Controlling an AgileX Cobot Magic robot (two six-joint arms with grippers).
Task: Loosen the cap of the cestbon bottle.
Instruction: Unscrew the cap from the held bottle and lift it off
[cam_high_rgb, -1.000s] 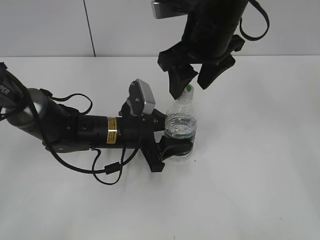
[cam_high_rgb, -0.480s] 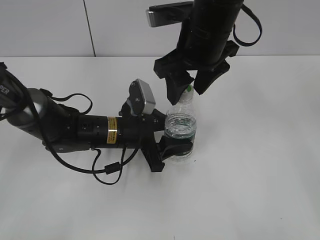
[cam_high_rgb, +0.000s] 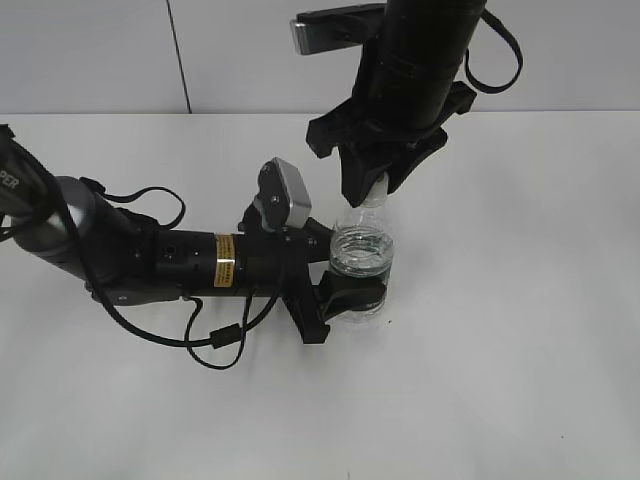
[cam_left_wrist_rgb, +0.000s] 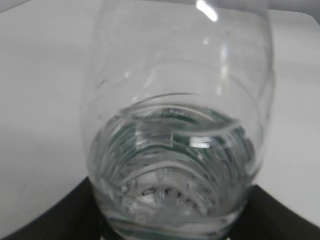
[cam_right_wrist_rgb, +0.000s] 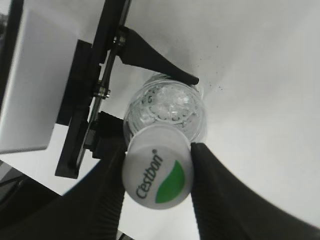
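On the exterior camera I see the cestbon bottle (cam_high_rgb: 361, 262) standing on the white table (cam_high_rgb: 520, 330), my left gripper (cam_high_rgb: 340, 285) clamped around its lower body, and my right gripper (cam_high_rgb: 372, 180) directly above it, closed over the top. My left wrist camera is filled by the bottle's water-filled body (cam_left_wrist_rgb: 177, 150), with dark jaw edges flanking its base. My right wrist camera shows the cap (cam_right_wrist_rgb: 157, 174) pinched between both fingers (cam_right_wrist_rgb: 220, 190).

Exterior view looks down at a slant across the tabletop (cam_high_rgb: 520, 380). Left wrist view sits very close against the bottle (cam_left_wrist_rgb: 175, 150). Right wrist view looks straight down onto its cap (cam_right_wrist_rgb: 157, 172).
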